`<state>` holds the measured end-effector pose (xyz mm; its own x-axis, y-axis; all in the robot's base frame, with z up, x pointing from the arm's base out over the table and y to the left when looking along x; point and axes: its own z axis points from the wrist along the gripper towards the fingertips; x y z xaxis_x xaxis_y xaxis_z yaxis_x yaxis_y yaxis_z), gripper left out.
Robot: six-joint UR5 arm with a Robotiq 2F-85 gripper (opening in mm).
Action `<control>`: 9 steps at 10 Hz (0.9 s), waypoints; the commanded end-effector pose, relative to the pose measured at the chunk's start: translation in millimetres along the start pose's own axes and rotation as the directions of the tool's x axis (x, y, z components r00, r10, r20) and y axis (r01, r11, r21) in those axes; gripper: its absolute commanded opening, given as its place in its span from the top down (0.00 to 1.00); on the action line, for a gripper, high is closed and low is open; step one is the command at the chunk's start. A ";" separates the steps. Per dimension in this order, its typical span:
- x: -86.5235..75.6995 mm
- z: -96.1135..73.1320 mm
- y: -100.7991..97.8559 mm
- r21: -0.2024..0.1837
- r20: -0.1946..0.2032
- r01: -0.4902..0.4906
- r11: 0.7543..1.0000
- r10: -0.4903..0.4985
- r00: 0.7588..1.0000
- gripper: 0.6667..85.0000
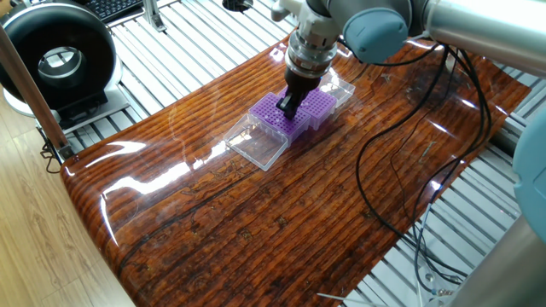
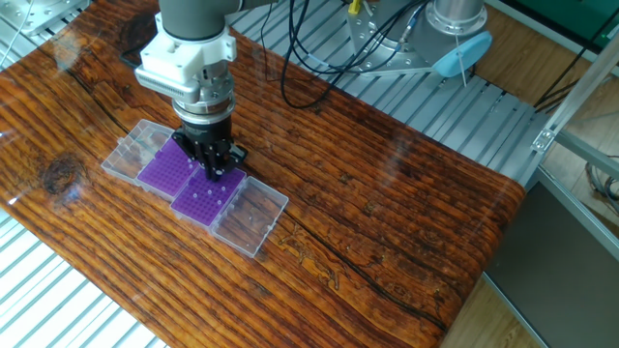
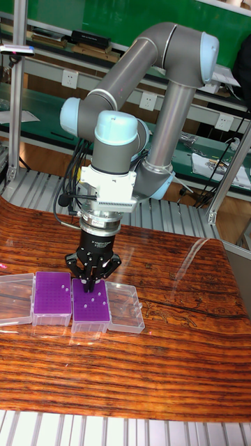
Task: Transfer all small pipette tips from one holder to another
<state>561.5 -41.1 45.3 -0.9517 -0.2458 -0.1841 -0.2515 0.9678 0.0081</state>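
Observation:
Two purple holders sit side by side on the wooden table, each with its clear lid folded flat outward. The holder [image 2: 205, 201] nearer the table's middle carries several small white pipette tips [image 3: 91, 304]. On the other holder [image 2: 162, 166] I see at most one or two tips. My gripper [image 3: 89, 283] points straight down over the tip-bearing holder, toward its edge nearer my base. Its black fingers [image 2: 215, 166] are drawn together to a narrow point. A tip between them is too small to make out.
The clear lids [image 2: 250, 218] [image 2: 133, 150] lie flat at the outer ends of the row. Black cables [image 1: 401, 153] trail over the table beside the arm. A round black device [image 1: 58, 60] stands off the table's corner, and metal slats surround the tabletop.

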 end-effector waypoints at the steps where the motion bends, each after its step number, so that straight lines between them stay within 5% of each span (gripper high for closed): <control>1: -2.5 -0.1 1.2 -0.012 0.012 -0.002 1.000 0.003 1.000 0.83; 9: -2.2 -1.9 1.3 -0.030 0.007 0.036 0.999 -0.036 0.999 0.82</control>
<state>561.4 -40.5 45.6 -0.9426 -0.2782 -0.1845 -0.2861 0.9580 0.0174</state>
